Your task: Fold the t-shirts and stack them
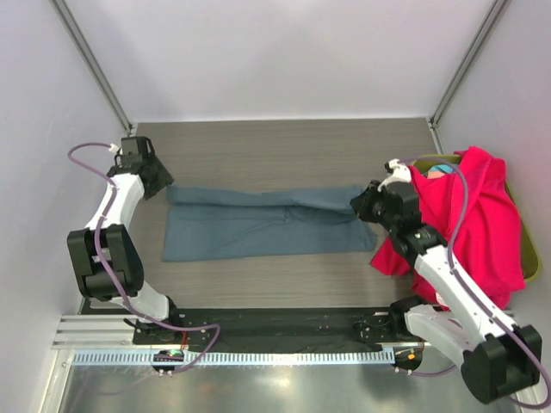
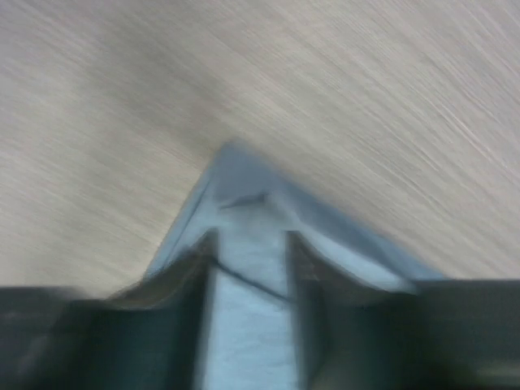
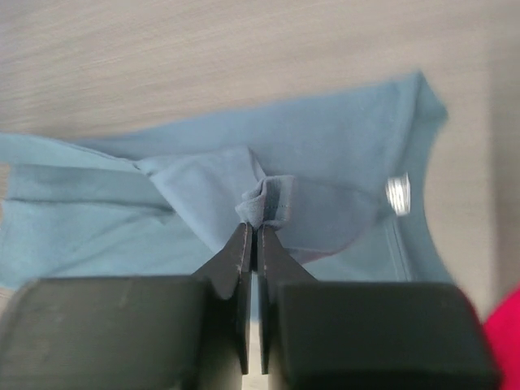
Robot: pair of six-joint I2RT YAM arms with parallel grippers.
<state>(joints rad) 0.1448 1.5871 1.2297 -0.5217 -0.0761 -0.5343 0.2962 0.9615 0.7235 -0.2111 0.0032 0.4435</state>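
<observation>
A slate grey-blue t-shirt [image 1: 258,228] lies folded into a long band across the middle of the table. My left gripper [image 1: 162,183] is at its far left corner. In the blurred left wrist view the gripper [image 2: 250,237] is open, with the shirt's corner [image 2: 244,187] lying between and beyond the fingers. My right gripper [image 1: 360,205] is at the shirt's right end. In the right wrist view it [image 3: 254,226] is shut on a small bunched fold of the shirt [image 3: 325,154], near the white neck label [image 3: 397,195]. A bright pink-red t-shirt [image 1: 482,224] hangs over the bin at the right.
The olive-green bin [image 1: 532,258] stands at the right edge behind my right arm, with a bit of teal cloth [image 1: 442,169] showing at its far end. The pink-red shirt's edge also shows in the right wrist view [image 3: 508,341]. White walls enclose the table on three sides.
</observation>
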